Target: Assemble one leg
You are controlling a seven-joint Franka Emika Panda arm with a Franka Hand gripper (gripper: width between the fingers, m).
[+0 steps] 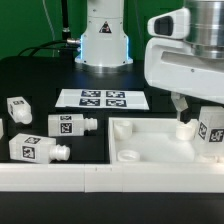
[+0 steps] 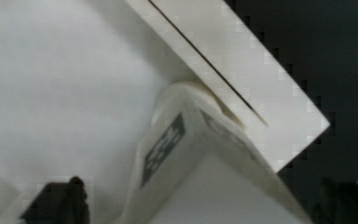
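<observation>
A white leg (image 1: 212, 135) with square marker tags stands upright on the corner of the large flat white panel (image 1: 150, 140) at the exterior view's right. My gripper (image 1: 203, 118) hangs over it, fingers down either side. In the wrist view the leg (image 2: 202, 165) runs from between my fingers (image 2: 60, 202) down to the panel's corner (image 2: 247, 80). A gap shows on each side between finger and leg, so the gripper (image 2: 202, 208) is open around the leg.
Four loose legs (image 1: 68, 125) (image 1: 38, 150) (image 1: 17, 108) lie at the exterior view's left. The marker board (image 1: 103, 98) lies behind the panel. A round socket (image 1: 128, 155) shows on the panel's near corner. The robot base (image 1: 103, 40) stands at the back.
</observation>
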